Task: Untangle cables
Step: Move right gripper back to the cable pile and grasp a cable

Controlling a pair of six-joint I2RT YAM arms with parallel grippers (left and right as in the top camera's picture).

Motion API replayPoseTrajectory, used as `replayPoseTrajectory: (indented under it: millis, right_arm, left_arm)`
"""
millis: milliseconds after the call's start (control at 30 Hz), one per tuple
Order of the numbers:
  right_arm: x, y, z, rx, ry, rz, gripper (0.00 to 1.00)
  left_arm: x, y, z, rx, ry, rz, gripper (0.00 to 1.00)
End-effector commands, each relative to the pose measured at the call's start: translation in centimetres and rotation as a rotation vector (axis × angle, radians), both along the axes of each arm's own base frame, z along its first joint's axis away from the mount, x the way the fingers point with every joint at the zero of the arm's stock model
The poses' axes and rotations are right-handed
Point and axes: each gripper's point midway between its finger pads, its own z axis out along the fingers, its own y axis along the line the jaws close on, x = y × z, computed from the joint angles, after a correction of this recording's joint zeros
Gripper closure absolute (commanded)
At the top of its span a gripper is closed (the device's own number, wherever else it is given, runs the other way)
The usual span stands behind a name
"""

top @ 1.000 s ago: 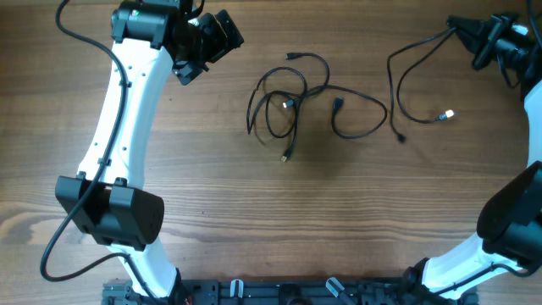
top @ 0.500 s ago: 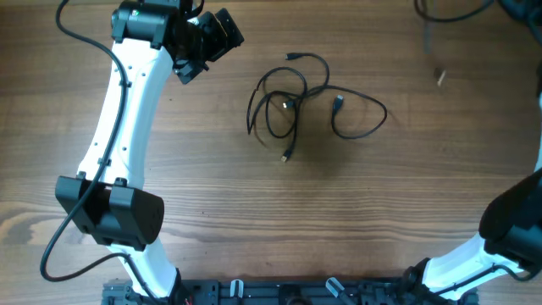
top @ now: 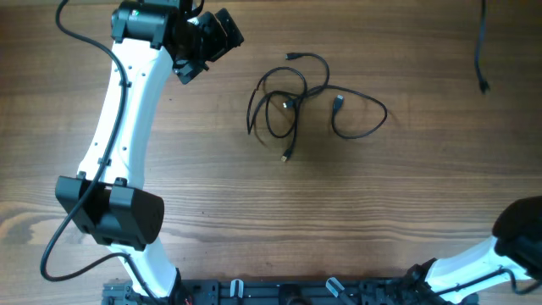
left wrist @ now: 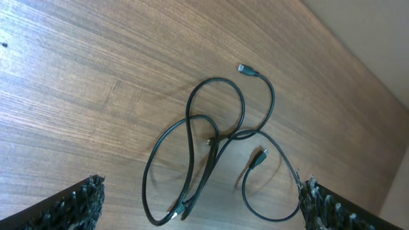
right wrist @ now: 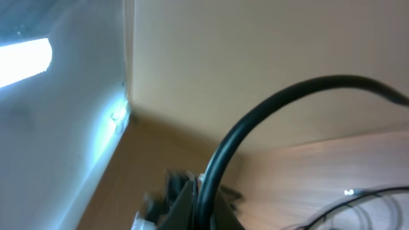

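From overhead I see the left arm (top: 127,110), white with black joints, reaching along the left side of the wooden worktop (top: 381,212). Its own thick black wire (top: 74,30) loops beside it, and a black mounting rail (top: 279,292) runs along the near edge. The right arm's base (top: 518,233) sits at the near right corner. The left claw (left wrist: 201,188) is spread wide with nothing in it, off to the far left of the tangle of cables (top: 305,102) and apart from it. The tangle lies mid-worktop with its long axis running left to right: stacked loops on the left, one open loop (top: 362,117) on the right. One plug (top: 290,56) points left at the far side, another (top: 284,157) points toward the near edge, and a third (top: 337,103) lies inside the right loop. A separate cable (top: 483,47) runs straight from the far edge toward me at the far right, well apart from the tangle. The right claw (right wrist: 192,207) is out of the overhead view. On its own camera it is blurred, clamped on that black cord, which arcs close across the lens and hides a thin strip of the beige wall (right wrist: 255,45).
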Motion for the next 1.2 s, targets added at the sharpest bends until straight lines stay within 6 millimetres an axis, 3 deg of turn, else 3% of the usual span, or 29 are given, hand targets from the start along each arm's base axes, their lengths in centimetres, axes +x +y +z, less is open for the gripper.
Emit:
replayPoseTrajectory:
  millis: [0,67,200,267,400,500,633,767,800,900,933,967,1000,1033,1167]
  right_arm:
    - [3.8,-8.2,-4.9,-0.057,-0.013,-0.339,0.95]
    - [4.5,-10.8,-8.5,-0.111,0.088,-0.487,0.95]
    - [3.6,-15.1,-13.1,-0.31,0.299,-0.772,0.95]
    - [3.0,-16.0,-12.7,-0.4,0.32,-0.84,0.95]
    - [0.5,-17.9,-9.9,-0.625,0.38,-1.031,0.95]
    - [-0.1,-18.3,-10.5,-0.773,0.456,-1.108,0.95]
    - [1.8,-18.5,-16.0,-0.839,0.591,-1.086,0.95]
    - [5.5,-18.7,-23.3,-0.817,0.648,-0.922,0.95]
    - [6.3,-18.9,-25.9,-0.805,0.682,-0.89,0.95]
    - [7.8,-19.8,-31.4,-0.769,0.755,-0.863,0.94]
    - [8.2,-19.6,-32.6,-0.731,0.769,-0.851,0.85]
    - [8.6,-19.4,-33.2,-0.707,0.77,-0.836,0.54]
    - [8.8,-19.1,-33.3,-0.696,0.759,-0.821,0.3]
    - [9.1,-18.9,-33.1,-0.688,0.745,-0.811,0.17]
    - [9.1,-18.7,-31.1,-0.69,0.7,-0.821,0.1]
  left_arm:
    - [0.0,-0.1,0.2,0.008,-0.008,-0.012,0.0]
    - [0.0,-0.1,0.2,0.008,-0.009,-0.012,0.0]
    - [0.0,-0.1,0.2,0.008,-0.009,-0.013,0.0]
    - [0.0,-0.2,0.2,0.005,-0.008,-0.014,0.0]
    - [0.0,-0.2,0.2,0.005,-0.008,-0.014,0.0]
    - [0.0,-0.4,0.2,0.006,-0.009,-0.018,0.0]
    - [0.0,-0.4,0.2,0.005,-0.012,-0.019,0.0]
    - [0.2,-0.4,0.3,0.004,-0.02,-0.018,0.0]
    - [0.3,-0.5,0.4,0.003,-0.024,-0.019,0.0]
    - [0.4,-0.5,0.5,0.001,-0.033,-0.018,0.0]
    - [0.5,-0.5,0.5,0.0,-0.036,-0.019,0.0]
    - [0.6,-0.5,0.6,0.0,-0.04,-0.018,0.0]
    - [0.7,-0.5,0.6,-0.001,-0.044,-0.018,0.0]
    - [0.8,-0.5,0.7,-0.002,-0.048,-0.018,0.0]
    - [0.9,-0.6,0.7,-0.003,-0.054,-0.018,0.0]
